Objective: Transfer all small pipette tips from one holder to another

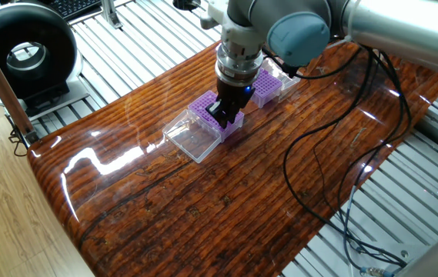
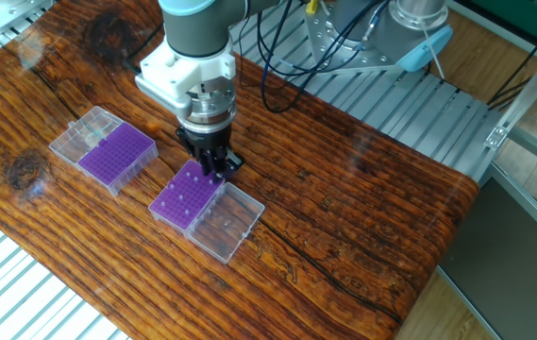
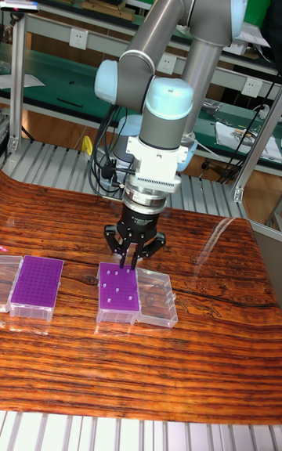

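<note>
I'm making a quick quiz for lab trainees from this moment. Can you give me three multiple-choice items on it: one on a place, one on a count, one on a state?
1. Where is the tool?
A. over the edge of the rack with the few tips
B. over the full-looking rack
C. above bare wood

2. How many purple racks stand on the table?
A. one
B. two
C. three

3. How are the clear lids of the racks?
A. shut
B. removed
C. folded open beside the racks

Key:
1 A: the fingers hang at the far edge of the near rack, not the other rack.
2 B: two purple grids show in every view.
3 C: a clear lid lies flat beside each grid.
</note>
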Tool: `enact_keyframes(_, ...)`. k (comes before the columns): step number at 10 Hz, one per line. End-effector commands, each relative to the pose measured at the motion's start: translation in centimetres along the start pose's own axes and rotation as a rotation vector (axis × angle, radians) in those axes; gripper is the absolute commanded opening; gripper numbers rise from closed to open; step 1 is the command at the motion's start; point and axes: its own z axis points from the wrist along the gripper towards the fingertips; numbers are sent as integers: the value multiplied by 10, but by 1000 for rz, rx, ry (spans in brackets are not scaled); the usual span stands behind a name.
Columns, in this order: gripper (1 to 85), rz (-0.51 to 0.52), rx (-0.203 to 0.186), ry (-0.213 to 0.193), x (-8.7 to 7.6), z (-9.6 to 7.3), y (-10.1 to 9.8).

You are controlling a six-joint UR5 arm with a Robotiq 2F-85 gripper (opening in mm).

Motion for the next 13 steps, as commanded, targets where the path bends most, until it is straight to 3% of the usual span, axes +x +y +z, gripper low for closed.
enact_keyframes(1, 267, 9, -3, -8, -2, 1, 1)
enact_keyframes(13, 260, 17, 6, -27, -7, 3, 2)
